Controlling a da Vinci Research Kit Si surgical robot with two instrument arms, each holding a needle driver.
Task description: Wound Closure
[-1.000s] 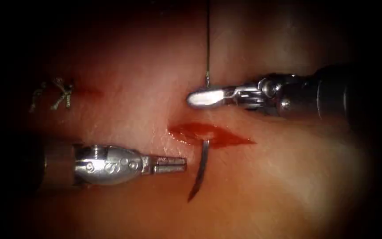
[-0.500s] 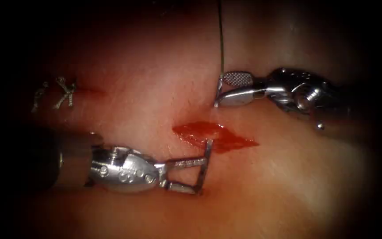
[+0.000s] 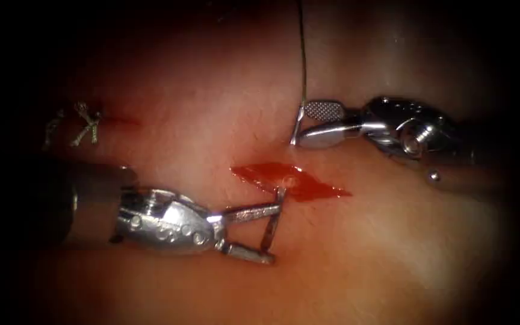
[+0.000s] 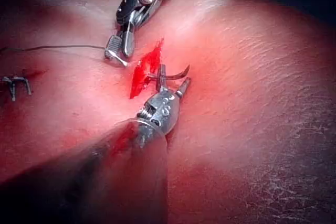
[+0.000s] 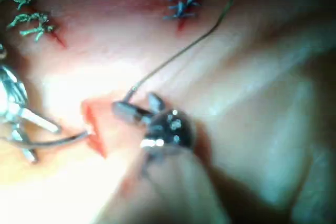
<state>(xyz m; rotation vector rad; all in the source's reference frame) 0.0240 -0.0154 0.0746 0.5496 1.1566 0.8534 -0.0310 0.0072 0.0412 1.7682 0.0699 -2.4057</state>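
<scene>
The curved needle (image 3: 272, 219) passes through the cut (image 3: 314, 188) in the tissue (image 3: 200, 102). Its pointed half sticks out on the near side of the cut, and its tail (image 3: 296, 129) rises on the far side. My left tool (image 3: 276, 233) stands open, one jaw on each side of the needle's exposed shaft, not closed on it. My right tool (image 3: 302, 125) is open beside the tail and holds nothing. The thread (image 3: 301, 54) runs up from the tail. In the left wrist view the left tool (image 4: 173, 77) brackets the needle (image 4: 181, 72). In the right wrist view the right tool (image 5: 134, 103) is open by the thread (image 5: 184, 51).
Red fluid fills the cut (image 4: 143, 74). A finished stitch with cut thread ends (image 3: 82, 123) sits to the left of the cut, and further stitches (image 5: 184, 1) lie beyond the right tool. The left tool's shaft (image 3: 85, 207) lies low over the tissue.
The right tool opened, let go of the needle's tail and shifted right. The left tool moved right, opened and set its jaws around the needle's exposed shaft.
</scene>
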